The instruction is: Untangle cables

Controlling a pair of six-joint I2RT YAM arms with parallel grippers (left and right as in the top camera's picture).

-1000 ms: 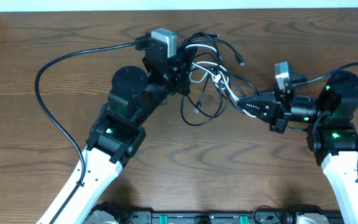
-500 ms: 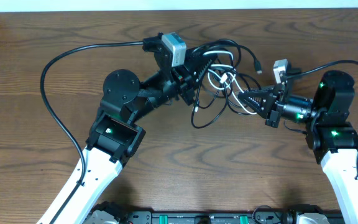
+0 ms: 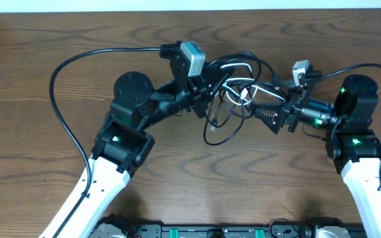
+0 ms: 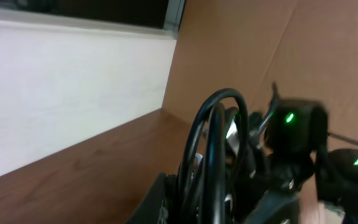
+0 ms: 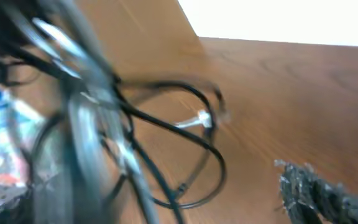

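The cables [image 3: 235,78] form one tangle of thin black cords with a white one [image 3: 242,93] threaded through, at the back middle of the table. My left gripper [image 3: 207,92] is shut on a bunch of them. In the left wrist view black loops [image 4: 219,124] rise from between its fingers. A black loop [image 3: 222,129] hangs toward the table. My right gripper [image 3: 257,109] is open at the tangle's right side, its jaws spread wide. In the blurred right wrist view one finger [image 5: 316,190] shows at the lower right, with cords [image 5: 166,134] crossing the gap.
The left arm's thick black cable [image 3: 58,73] arcs over the table's left half. The right arm's cable [image 3: 369,66] runs along the back right. The table's far edge [image 3: 98,10] meets a white wall.
My right gripper has opened and let go of the cords it held. The left gripper has moved right with its bunch, carrying the tangle with it.
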